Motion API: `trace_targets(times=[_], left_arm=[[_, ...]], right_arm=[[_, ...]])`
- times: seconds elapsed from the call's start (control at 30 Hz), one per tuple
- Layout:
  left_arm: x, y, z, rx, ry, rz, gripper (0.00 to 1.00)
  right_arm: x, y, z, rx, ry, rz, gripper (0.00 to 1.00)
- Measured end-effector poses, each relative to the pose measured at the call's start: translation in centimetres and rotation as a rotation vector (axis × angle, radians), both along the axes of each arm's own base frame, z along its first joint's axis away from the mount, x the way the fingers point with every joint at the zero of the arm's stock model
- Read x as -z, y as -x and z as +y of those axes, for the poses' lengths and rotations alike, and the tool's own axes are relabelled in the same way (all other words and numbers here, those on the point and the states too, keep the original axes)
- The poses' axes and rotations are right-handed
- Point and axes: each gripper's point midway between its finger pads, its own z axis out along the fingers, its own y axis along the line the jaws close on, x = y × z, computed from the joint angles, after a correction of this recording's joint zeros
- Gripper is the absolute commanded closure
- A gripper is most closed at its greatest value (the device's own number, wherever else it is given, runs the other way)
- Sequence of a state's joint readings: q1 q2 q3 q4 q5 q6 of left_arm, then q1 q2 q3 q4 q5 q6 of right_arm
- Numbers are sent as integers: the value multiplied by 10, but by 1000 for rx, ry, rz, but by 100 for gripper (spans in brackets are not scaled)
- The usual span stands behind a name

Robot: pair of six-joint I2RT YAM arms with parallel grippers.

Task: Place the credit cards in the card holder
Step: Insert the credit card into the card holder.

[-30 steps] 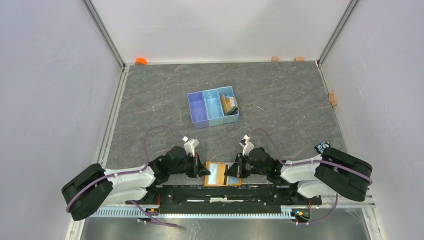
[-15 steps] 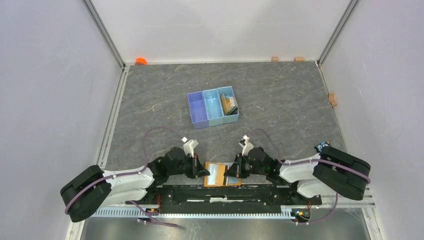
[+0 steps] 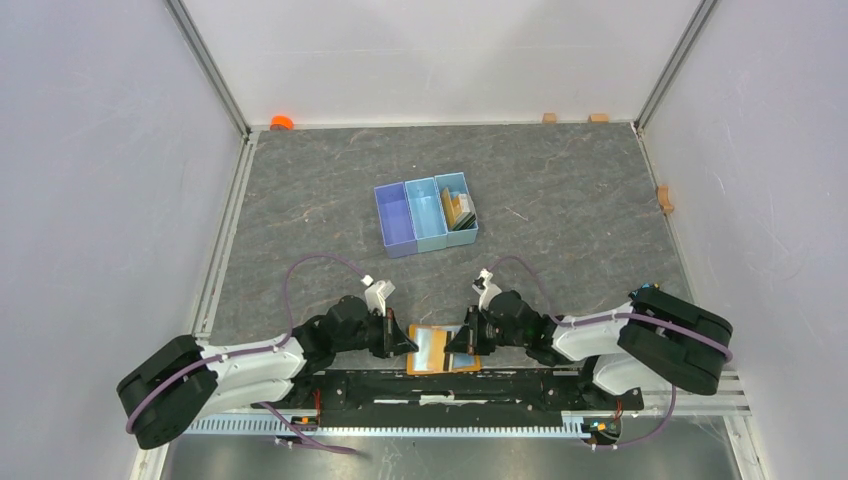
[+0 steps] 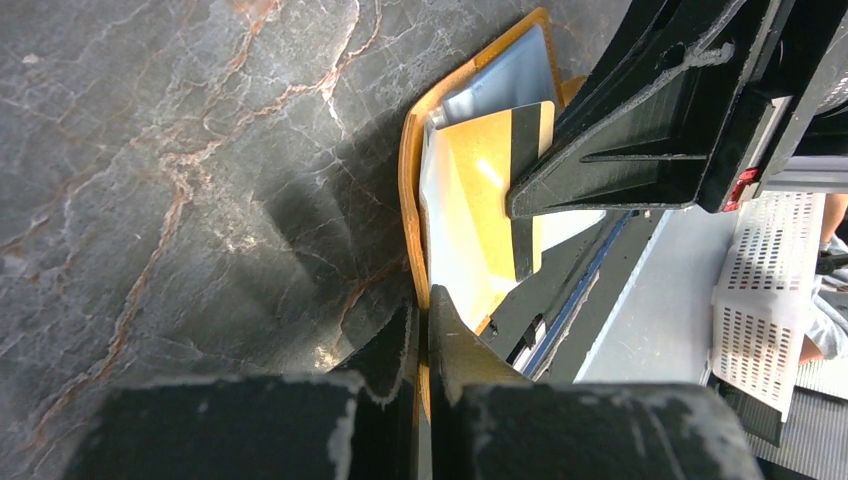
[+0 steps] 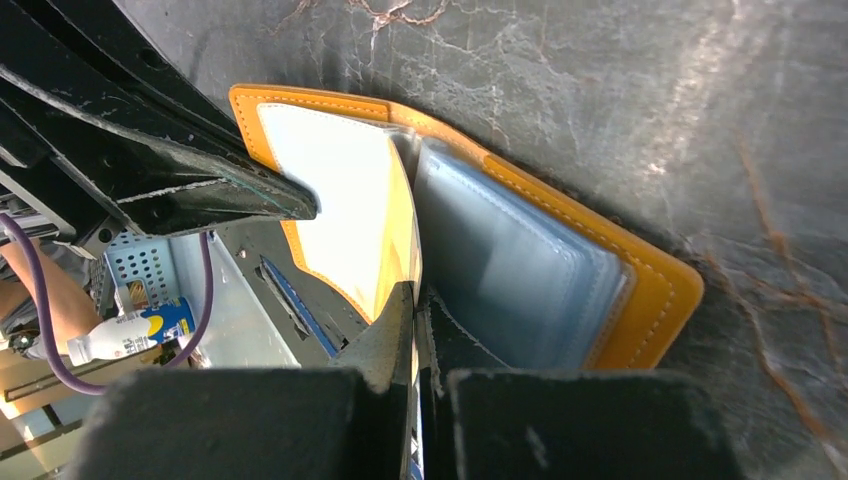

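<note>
- Wallet (image 3: 437, 348) open at the near edge of the table (image 3: 560, 200), between the 2 grippers, long axis left to right, clear sleeves facing up.
- Left gripper (image 4: 427, 320) pinched shut on the wallet's orange left edge.
- Right gripper (image 5: 415, 300) clamped on a yellow card (image 4: 480, 200) with a black stripe, held over the open wallet.
- Both wallet ends covered by fingers from above; unclear whether the card sits in a sleeve.
- More cards (image 3: 458, 208) on edge in the right compartment of a blue 3-part tray (image 3: 395, 215), well apart, at mid-table.
</note>
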State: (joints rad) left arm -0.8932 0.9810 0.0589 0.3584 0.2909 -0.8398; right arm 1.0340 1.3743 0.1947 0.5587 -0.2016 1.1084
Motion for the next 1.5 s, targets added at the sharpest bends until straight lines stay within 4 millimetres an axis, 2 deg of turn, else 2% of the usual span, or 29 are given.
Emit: trace_targets(times=[0.27,0.4,0.67,0.8,0.93,1.03,1.2,1.3,1.4,1.5], left_arm=[[4,1,2,-2,-16,11,98],[6,1,2,-3,-21,16,98],[8,1,3,-6,-29,22,97],[7,0,2,-7,-22,16,97],[6,-1,1,-7,-18,13,97],[6,-1,1,-7,-16,12,89],[6,0,1,-8,-18,16,70],[6,0,2,-9,-18,22,54],[0,-1,1,-13,-8,14,46],[-4,-2,4,-28,-10,4,45]], right_arm=[[2,0,9,-25,-9,15,100],[2,-1,13,-32,-18,15,85],[-3,-4,21,-63,0,-3,65],[-8,-5,20,-78,40,-37,54],[-12,-8,13,-75,80,-70,48],[-15,-12,7,-66,116,-100,47],[-16,-15,-3,-61,159,-135,48],[-16,-15,-3,-67,173,-145,49],[-15,-14,-3,-72,185,-153,52],[-14,-14,-1,-73,197,-158,53]])
